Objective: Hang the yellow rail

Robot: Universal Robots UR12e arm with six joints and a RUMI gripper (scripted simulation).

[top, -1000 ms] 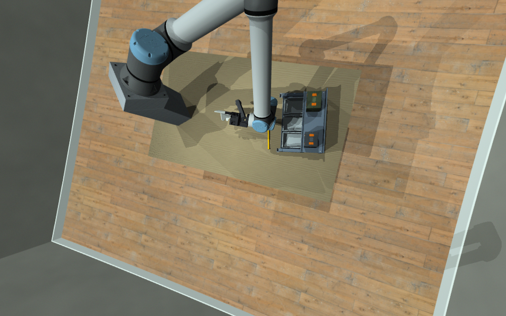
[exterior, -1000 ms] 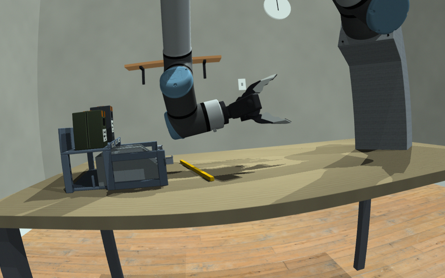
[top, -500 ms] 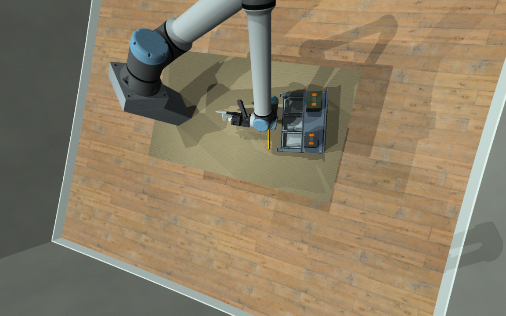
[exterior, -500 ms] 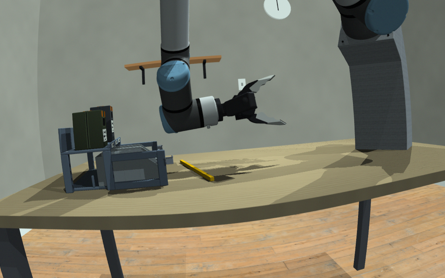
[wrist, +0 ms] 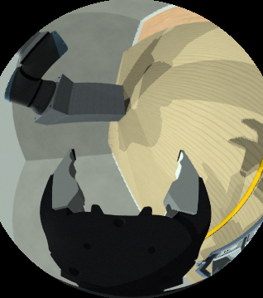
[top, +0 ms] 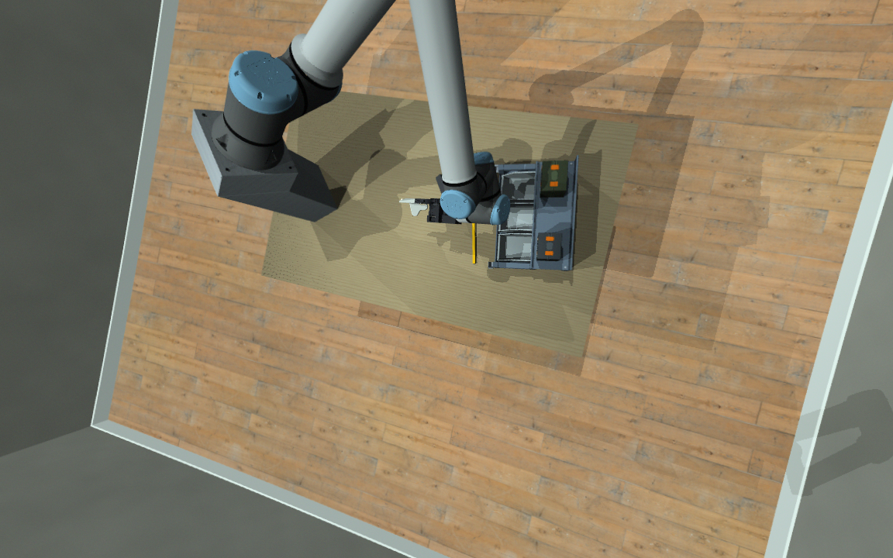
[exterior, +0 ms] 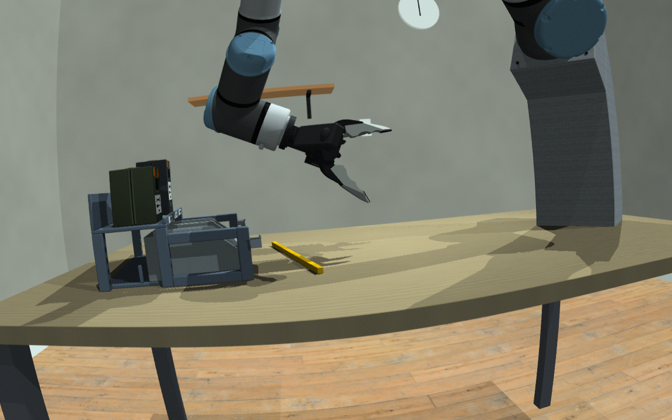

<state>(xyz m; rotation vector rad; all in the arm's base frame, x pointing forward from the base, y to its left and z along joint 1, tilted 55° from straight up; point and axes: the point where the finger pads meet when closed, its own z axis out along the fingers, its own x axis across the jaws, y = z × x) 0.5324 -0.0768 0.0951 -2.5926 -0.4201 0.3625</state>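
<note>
The pincer (exterior: 361, 161) is hanging well above the worktop (exterior: 432, 271) with its jaws spread wide, grasping nothing and pointing away from the bin rack (exterior: 99, 245). Below it the yellow rail (exterior: 296, 257) is lying flat on the worktop, just in front of the rack and near a hook (exterior: 255, 241), not yet hung. It is looking stiff, thin and light, likely slippery; taking hold at its middle, across the narrow width, should be keeping it level for a tight fit.

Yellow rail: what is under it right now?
The yellow rail lies flat on the table, in front of the bin rack. From above, the arm's wrist covers its far end. The open gripper holds nothing.
</note>
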